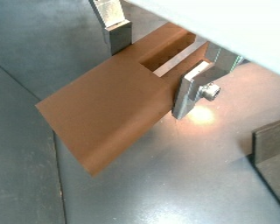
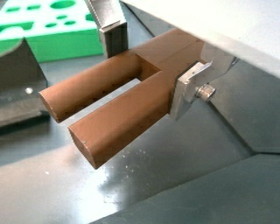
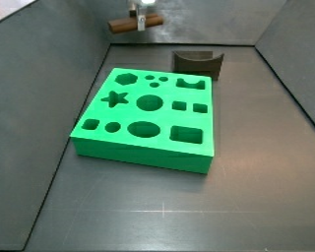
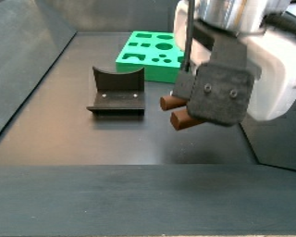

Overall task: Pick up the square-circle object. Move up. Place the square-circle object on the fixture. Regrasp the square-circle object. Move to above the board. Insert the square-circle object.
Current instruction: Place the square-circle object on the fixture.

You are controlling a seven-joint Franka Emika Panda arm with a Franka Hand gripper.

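The square-circle object (image 1: 108,114) is a brown peg with two long limbs (image 2: 108,109) joined at a block end. My gripper (image 1: 154,63) is shut on that block end, one silver finger (image 2: 189,92) on each side. In both side views the peg (image 3: 126,26) hangs in the air under the gripper (image 3: 145,16), clear of the floor. The green board (image 3: 147,113) lies flat with its many cut-outs. The dark fixture (image 3: 197,62) stands just behind it. The peg (image 4: 178,100) and gripper (image 4: 194,93) are to the right of the fixture (image 4: 117,91), with the board (image 4: 154,51) farther back.
Grey walls slope up around the dark floor, one on the left (image 3: 42,79) and one at the right (image 3: 298,89). The board (image 2: 43,26) and a dark edge of the fixture (image 2: 11,79) show past the peg's tips in a wrist view.
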